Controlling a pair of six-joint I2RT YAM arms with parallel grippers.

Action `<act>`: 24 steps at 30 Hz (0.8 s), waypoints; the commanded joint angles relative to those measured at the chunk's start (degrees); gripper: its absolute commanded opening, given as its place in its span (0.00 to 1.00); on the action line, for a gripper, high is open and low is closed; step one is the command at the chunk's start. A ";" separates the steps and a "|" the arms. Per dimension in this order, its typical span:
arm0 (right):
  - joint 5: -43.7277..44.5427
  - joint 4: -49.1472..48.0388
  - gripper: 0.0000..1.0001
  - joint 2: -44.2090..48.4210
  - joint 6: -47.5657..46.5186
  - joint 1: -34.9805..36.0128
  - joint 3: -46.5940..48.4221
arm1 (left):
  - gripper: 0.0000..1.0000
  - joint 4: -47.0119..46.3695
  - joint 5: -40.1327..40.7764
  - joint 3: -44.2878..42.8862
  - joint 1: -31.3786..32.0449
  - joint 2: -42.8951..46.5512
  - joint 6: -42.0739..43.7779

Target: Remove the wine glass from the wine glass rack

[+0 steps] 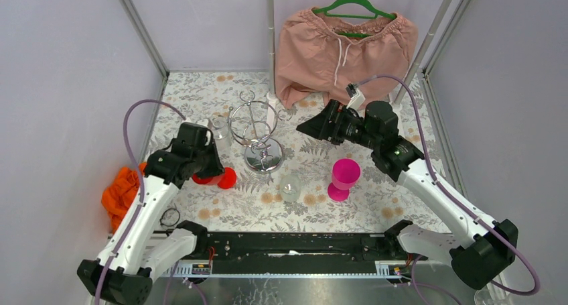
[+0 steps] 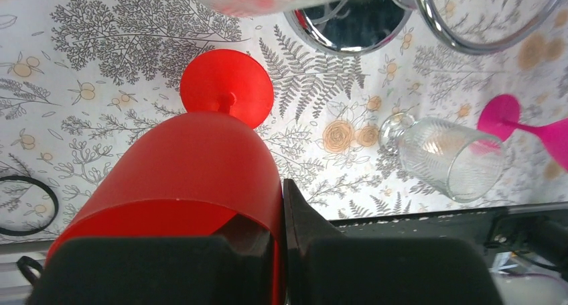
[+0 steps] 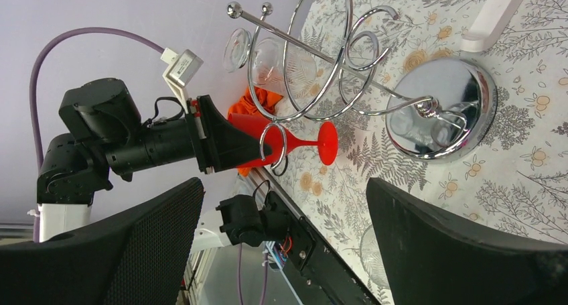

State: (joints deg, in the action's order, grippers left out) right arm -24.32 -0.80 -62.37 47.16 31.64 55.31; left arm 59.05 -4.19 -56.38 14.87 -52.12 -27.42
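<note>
The left pincer [image 1: 203,173] is clamped on the bowl of a red glass [image 2: 201,164]. The glass is held on its side just left of the rack [image 1: 262,157], foot toward the chrome base and clear of the hooks. A clear glass [image 1: 220,126] hangs at the rack's left side. The right pincer [image 1: 307,127] hovers right of the rack, jaws wide apart and empty. A ribbed glass [image 1: 289,188] stands on the desk [image 1: 382,208] near a pink goblet [image 1: 345,176].

No legible txt, brand or nr anywhere in these views. Small white tag [image 1: 353,94] on the right arm [image 1: 429,184], far right, is too small to read. Same w/ the white connector block [image 3: 182,66] on the left arm [image 3: 100,137].
</note>
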 commanded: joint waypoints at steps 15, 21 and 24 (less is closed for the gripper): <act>-2.64 -3.70 1.00 -0.15 0.12 -1.73 -0.98 | 0.00 -1.22 21.29 -1.00 35.12 -6.97 -14.66; -2.86 -3.60 1.00 0.14 0.04 -2.10 -1.55 | 0.00 -1.37 21.83 -0.38 38.21 -8.02 -16.12; -3.11 -3.75 1.00 0.14 0.11 -2.35 -1.85 | 0.00 -2.09 20.67 0.41 39.09 -8.10 -15.91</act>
State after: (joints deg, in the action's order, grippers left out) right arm -26.20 -2.11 -62.83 47.35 29.93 53.95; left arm 59.07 14.74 -56.38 52.82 -60.36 -41.74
